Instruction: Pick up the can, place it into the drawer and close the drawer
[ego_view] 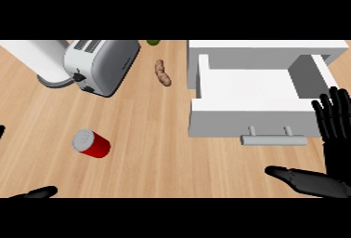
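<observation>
the right hand (336,139) stands at the right edge of the frame, fingers straight and spread apart, thumb stretched out low toward the lower centre; it holds nothing and sits just beside the front right corner of the drawer (247,86), a resting pose that also leaves it handy for the later push on the drawer front; the left hand (37,192) shows only as a dark sliver at the lower left corner, with another scrap at the left edge, and i cannot tell how its fingers stand; the can (92,143), red with a silver lid, stands upright on the wooden counter (158,158) in the lower left of the frame, well apart from the drawer and untouched by either hand, so the pick has not yet begun; it is nearer the left hand, which looks the likelier one to take it; the drawer is pulled out toward the lower edge, its white tray bare and its grey handle (273,138) facing the viewer, ready to receive; a toaster (101,65) sits in the upper left, a brown potato (162,73) lies between it and the drawer.
</observation>
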`<action>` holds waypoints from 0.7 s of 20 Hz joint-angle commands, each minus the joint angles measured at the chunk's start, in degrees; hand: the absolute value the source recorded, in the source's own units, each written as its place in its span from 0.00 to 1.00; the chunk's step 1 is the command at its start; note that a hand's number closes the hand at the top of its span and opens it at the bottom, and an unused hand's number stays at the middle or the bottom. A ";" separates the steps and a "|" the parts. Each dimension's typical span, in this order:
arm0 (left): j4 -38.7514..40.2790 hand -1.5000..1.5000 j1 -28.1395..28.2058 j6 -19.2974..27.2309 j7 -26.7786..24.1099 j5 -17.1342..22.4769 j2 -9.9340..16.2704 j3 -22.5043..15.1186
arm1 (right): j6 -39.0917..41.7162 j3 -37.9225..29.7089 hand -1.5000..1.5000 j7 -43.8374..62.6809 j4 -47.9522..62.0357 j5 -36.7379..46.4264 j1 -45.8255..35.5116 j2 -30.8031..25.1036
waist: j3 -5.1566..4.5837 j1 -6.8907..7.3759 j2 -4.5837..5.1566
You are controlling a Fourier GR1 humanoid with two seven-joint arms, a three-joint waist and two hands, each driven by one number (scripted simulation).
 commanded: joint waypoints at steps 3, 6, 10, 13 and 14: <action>4.58 0.00 -0.46 -0.90 -2.66 -1.86 -2.76 -1.99 | 0.31 1.20 0.00 0.60 -5.56 0.55 4.96 1.20 | 0.00 -0.22 -0.01; 7.67 0.00 -1.90 1.97 -2.81 -7.52 -4.95 -6.26 | 1.87 -3.69 0.00 2.57 -3.23 -3.85 0.07 -1.88 | 0.01 -0.28 0.06; 3.81 0.00 4.72 0.14 -4.01 -5.44 -4.99 -6.51 | 2.72 -1.89 0.00 -2.47 -5.96 -2.06 8.41 0.90 | 0.01 -0.13 -0.06; 14.73 0.00 -1.77 -0.48 -7.42 -5.66 -3.57 -2.98 | 4.50 -4.27 0.00 -5.10 -0.12 -3.24 5.29 -0.56 | 0.00 -0.18 0.03; 11.40 0.00 2.60 3.39 -6.87 -8.04 -5.04 -8.41 | 4.95 -7.56 0.00 0.97 -2.56 -6.48 1.79 -3.89 | 0.00 -0.07 0.00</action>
